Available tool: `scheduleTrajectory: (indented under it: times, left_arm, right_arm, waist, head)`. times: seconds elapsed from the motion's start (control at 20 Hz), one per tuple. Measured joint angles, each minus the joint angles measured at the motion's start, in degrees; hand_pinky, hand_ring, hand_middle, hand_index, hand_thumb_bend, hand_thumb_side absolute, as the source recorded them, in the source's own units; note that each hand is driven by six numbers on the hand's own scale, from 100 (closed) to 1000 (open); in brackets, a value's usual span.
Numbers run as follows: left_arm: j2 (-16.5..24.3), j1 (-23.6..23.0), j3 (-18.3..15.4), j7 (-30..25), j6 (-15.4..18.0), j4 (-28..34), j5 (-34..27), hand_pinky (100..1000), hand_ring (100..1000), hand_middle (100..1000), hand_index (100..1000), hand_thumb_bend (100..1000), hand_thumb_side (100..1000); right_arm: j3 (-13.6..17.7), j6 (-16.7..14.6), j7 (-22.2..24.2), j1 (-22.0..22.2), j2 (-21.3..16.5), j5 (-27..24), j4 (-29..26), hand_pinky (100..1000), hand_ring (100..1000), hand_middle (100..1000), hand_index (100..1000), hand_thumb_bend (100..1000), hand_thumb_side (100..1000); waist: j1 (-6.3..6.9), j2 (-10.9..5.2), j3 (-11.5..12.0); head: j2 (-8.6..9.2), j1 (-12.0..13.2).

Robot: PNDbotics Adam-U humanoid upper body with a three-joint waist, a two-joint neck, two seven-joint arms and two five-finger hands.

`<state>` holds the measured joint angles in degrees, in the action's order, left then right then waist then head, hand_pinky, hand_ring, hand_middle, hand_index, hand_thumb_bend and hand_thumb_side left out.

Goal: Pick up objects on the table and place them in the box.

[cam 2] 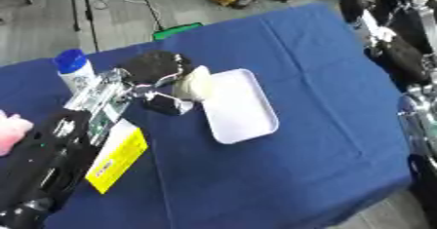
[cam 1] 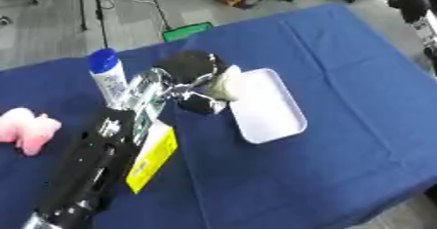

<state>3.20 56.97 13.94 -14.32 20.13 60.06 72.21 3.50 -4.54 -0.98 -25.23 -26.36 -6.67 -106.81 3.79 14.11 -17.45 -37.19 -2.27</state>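
We see white tray [cam 1: 269,111] flat mid-surface, cream obj [cam 2: 194,83] at its left edge, blue-cap bottle [cam 1: 106,77] upright, yellow box [cam 1: 152,159], pink toy [cam 1: 27,128] far left.

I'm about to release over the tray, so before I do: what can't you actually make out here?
- Pale rounded object at the white tray's left edge: the left hand covers part of it; identity and any contact with the tray unclear.
- Yellow box: the left arm hides its left side.
- Pink soft toy: cut by the left edge, right eye view.
- Right hand: fingers indistinct among dark parts at the right edge.
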Motion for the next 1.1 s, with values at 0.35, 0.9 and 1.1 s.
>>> scheduleTrajectory:
  times: [0.35, 0.9, 1.1]
  left_arm:
    - [-1.31, -0.17, 0.31, 3.52, -0.56, 0.0, 1.63, 671, 656, 700, 809, 337, 668]
    - [-1.79, -0.17, 0.56, 5.31, -1.23, 0.28, 10.21, 709, 705, 744, 890, 654, 753]
    - [-1.84, -0.28, 0.3, 5.57, -2.31, 0.06, 13.48, 739, 744, 800, 930, 723, 832]
  right_arm:
    - [-0.07, -0.08, 0.36, -0.51, 0.36, -0.02, -0.35, 838, 837, 852, 855, 441, 475]
    - [-0.67, -0.03, 1.11, -1.51, 0.88, -0.18, -0.41, 838, 836, 852, 856, 440, 476]
    - [-0.71, -0.03, 1.34, -1.55, 0.95, -0.24, -0.52, 838, 836, 851, 856, 440, 475]
  waist:
    - [0.0, 0.0, -1.03]
    - [0.5, 0.0, -3.72]
    - [0.96, 0.0, -4.37]
  head:
    - [0.01, -0.05]
    - [0.51, -0.03]
    - [0.72, -0.05]
